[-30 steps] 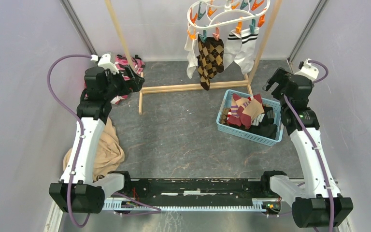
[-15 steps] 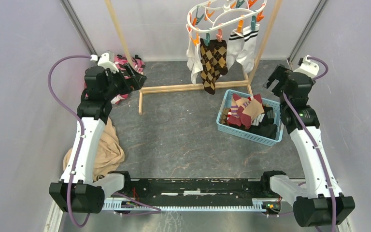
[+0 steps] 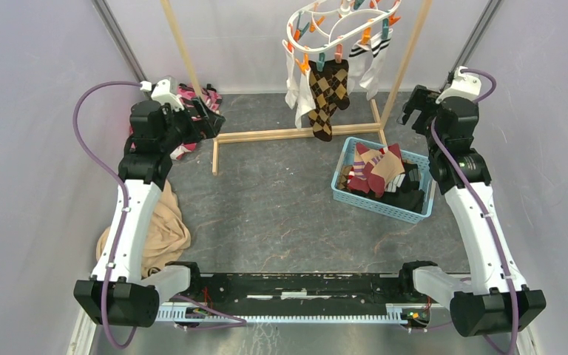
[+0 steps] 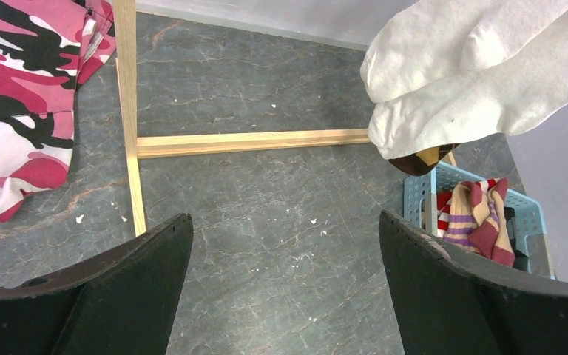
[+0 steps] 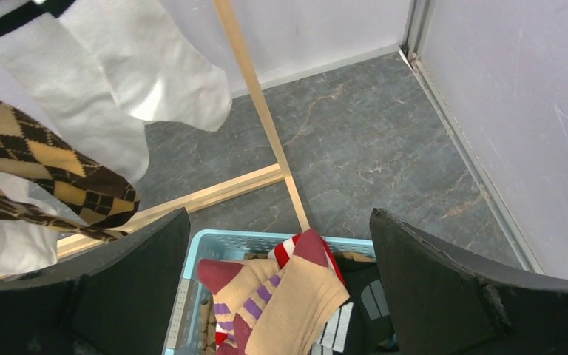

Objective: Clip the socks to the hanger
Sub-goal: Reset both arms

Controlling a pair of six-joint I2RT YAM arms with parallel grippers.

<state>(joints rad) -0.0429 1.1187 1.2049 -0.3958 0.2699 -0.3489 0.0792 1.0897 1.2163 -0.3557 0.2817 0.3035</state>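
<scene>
The white oval hanger (image 3: 340,22) with orange and teal pins hangs at the back from the wooden rack. Clipped to it are brown argyle socks (image 3: 329,92), white socks (image 3: 296,89) and white socks with dark stripes (image 3: 370,63). Maroon and tan socks (image 3: 377,166) lie with darker ones in a blue basket (image 3: 373,203). My left gripper (image 3: 208,118) is open over the floor beside the rack foot, and its wrist view (image 4: 285,216) shows nothing between the fingers. My right gripper (image 3: 414,103) is open above the basket's far side, with the maroon and tan socks (image 5: 288,288) below it (image 5: 279,212).
A pink camouflage cloth (image 3: 192,100) lies at the back left behind the left gripper. A large tan garment (image 3: 163,229) lies under the left arm. The wooden rack frame (image 3: 296,134) crosses the floor. Walls close in on both sides.
The hanger and its socks have swung and turned. My right gripper has risen and moved a little toward the back wall. The left arm has stayed put.
</scene>
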